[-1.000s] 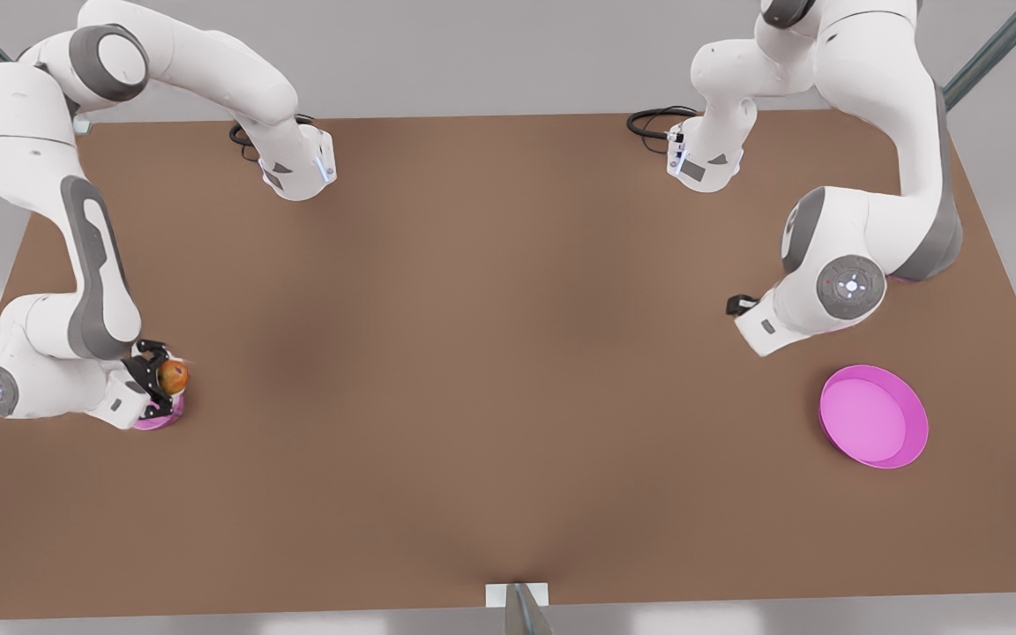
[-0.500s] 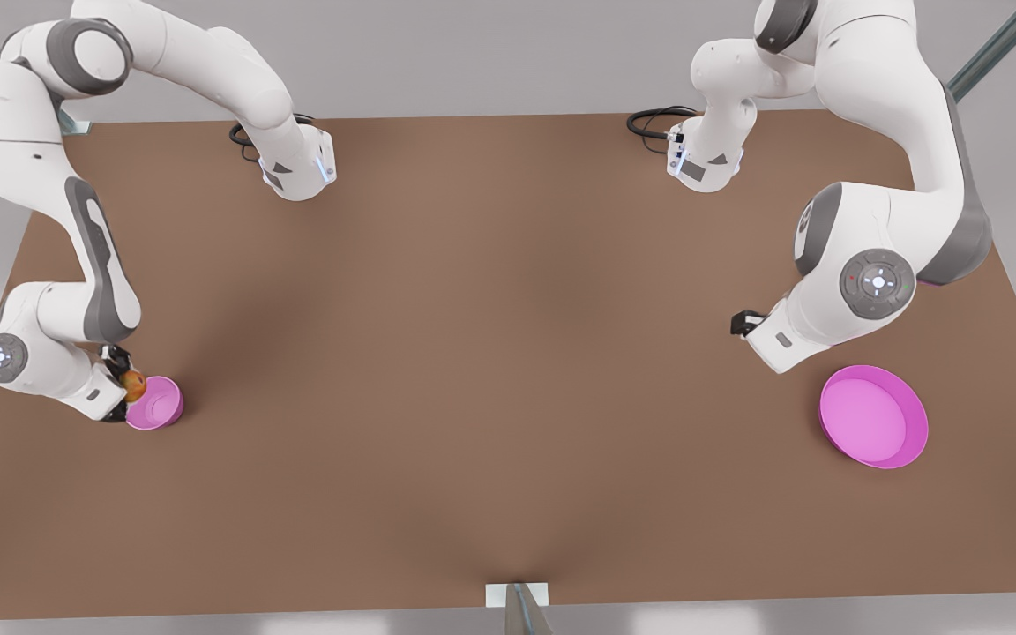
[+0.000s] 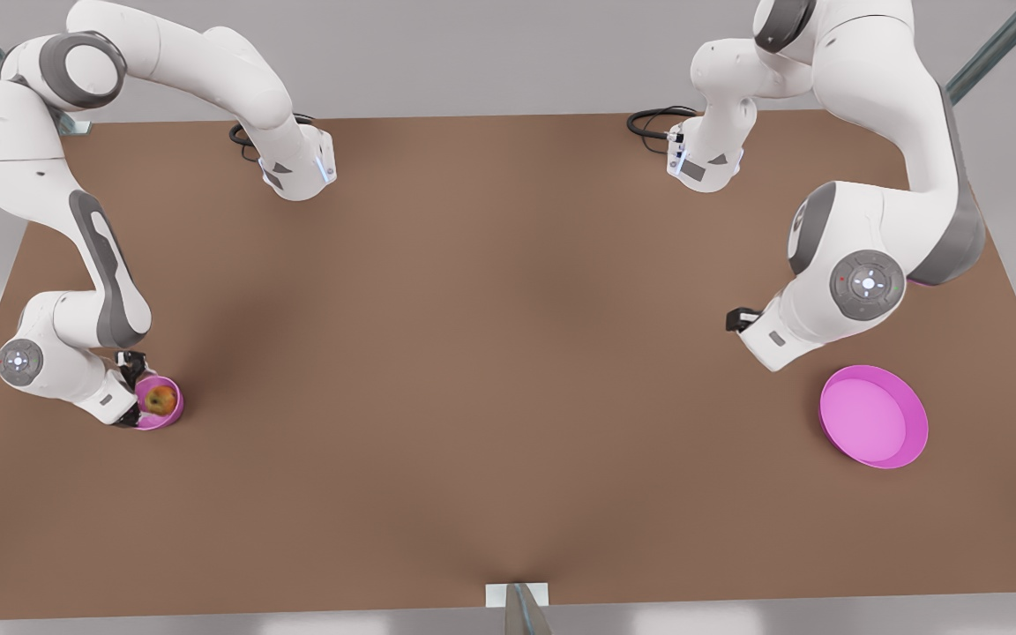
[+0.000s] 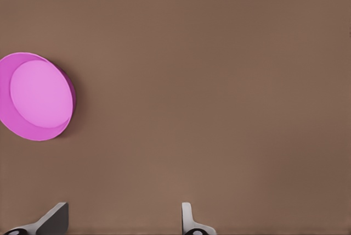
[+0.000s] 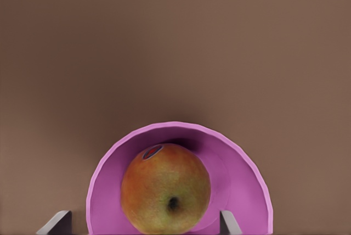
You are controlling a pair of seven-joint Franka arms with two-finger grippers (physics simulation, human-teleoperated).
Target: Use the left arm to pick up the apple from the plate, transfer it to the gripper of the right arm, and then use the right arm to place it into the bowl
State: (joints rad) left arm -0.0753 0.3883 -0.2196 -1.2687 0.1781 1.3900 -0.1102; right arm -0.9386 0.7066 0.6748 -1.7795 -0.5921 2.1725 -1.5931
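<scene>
The apple (image 5: 165, 188) is round and red-orange with a yellowish-green side, a small sticker near its top and a dark dimple. It sits inside the small deep pink bowl (image 5: 241, 185) on the brown tabletop (image 3: 490, 370), between the spread fingers (image 5: 229, 224) of the right gripper (image 5: 145, 225), touching neither. The left gripper (image 4: 120, 221) hovers near the empty plate (image 4: 37, 96), fingers (image 4: 189, 221) also spread.

Red-orange apple (image 5: 165, 189) with yellowish patch, magenta-pink bowl (image 5: 247, 191) and plate (image 3: 873, 416), brown table (image 3: 508, 353)
</scene>
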